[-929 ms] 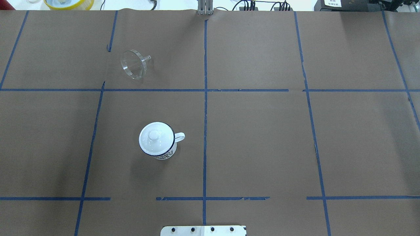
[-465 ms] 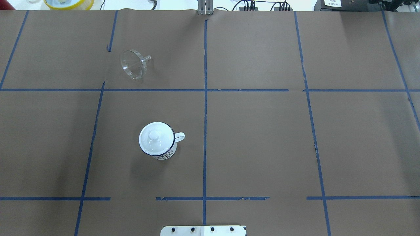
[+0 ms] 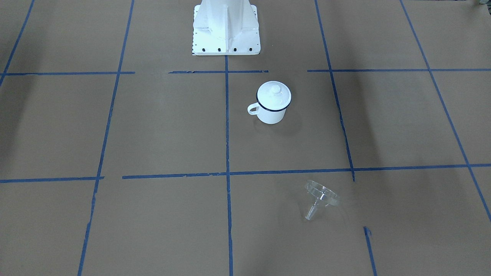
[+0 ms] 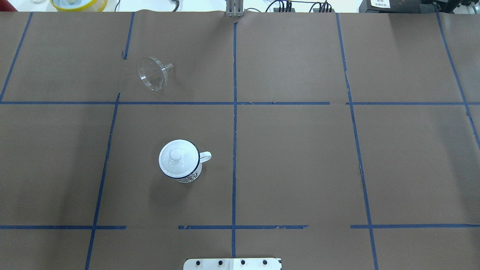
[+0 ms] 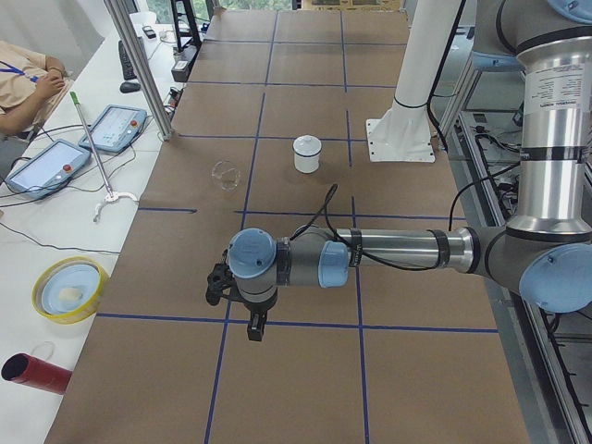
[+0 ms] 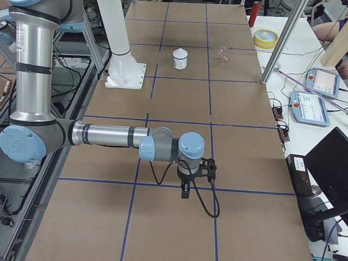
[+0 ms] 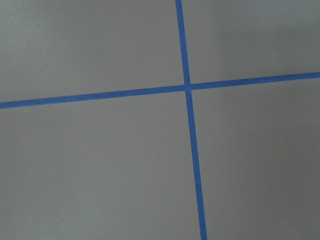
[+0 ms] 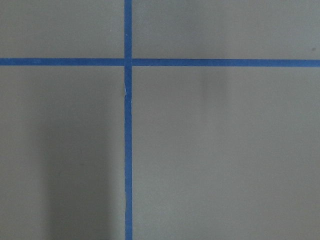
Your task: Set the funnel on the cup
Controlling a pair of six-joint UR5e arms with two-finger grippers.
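The clear plastic funnel [image 4: 153,78] lies on its side on the brown paper at the far left, spout pointing right; it also shows in the front-facing view [image 3: 321,193]. The white enamel cup [image 4: 181,173] with a dark blue rim stands upright nearer the robot, handle to the right, with a white domed lid [image 4: 176,155] with a knob on top of it. Cup [image 3: 271,113] and lid [image 3: 273,94] also show in the front-facing view. The left gripper [image 5: 254,333] hangs over the table's left end, far from both. The right gripper [image 6: 185,193] hangs over the right end. I cannot tell whether either is open or shut.
The robot's white base plate [image 4: 232,263] sits at the near table edge. A yellow bowl [image 5: 69,289], a red cylinder [image 5: 35,373] and teach pendants [image 5: 113,127] lie on the side bench beyond the far edge. Both wrist views show only brown paper and blue tape lines.
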